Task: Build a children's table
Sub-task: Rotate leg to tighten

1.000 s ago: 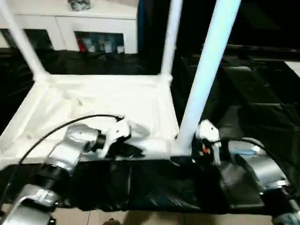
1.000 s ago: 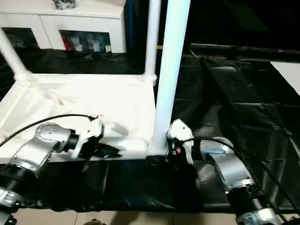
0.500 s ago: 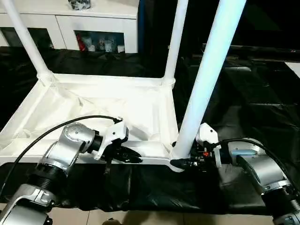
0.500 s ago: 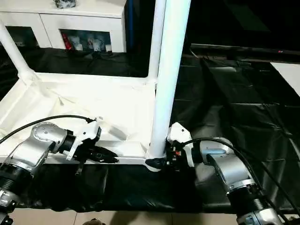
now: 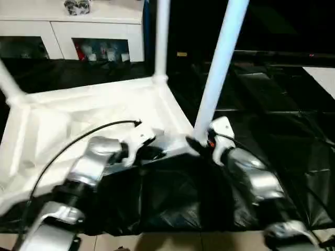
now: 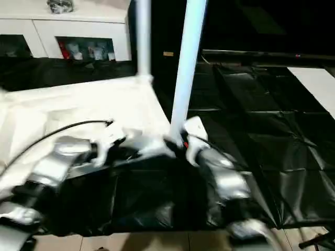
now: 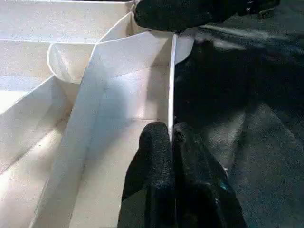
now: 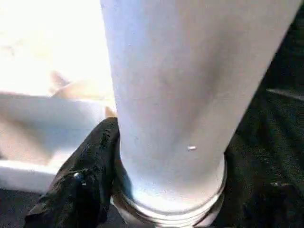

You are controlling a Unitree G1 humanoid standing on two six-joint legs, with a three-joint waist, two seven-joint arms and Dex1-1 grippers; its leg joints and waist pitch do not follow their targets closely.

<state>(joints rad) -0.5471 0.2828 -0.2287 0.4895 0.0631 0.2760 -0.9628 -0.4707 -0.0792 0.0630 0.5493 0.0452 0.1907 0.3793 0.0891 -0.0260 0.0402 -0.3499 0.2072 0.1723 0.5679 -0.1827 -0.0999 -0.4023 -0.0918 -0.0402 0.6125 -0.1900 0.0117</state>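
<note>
The white table top lies upside down on the black drape, ribbed underside up. Legs stand in three corner sockets: far left, far right and near right. My left gripper is shut on the thin near rim of the top, close to the near right corner. My right gripper is shut on the foot of the near right leg, where it enters its socket; one black finger lies against the tube and the other is hidden behind it.
The black drape stretches far to the right of the table top. A white cupboard with glass doors stands behind. The drape's front edge and the pale floor run just below my forearms.
The table top has swung: its near right corner now sits farther from me, with both grippers still shut on it. The head camera has also shifted.
</note>
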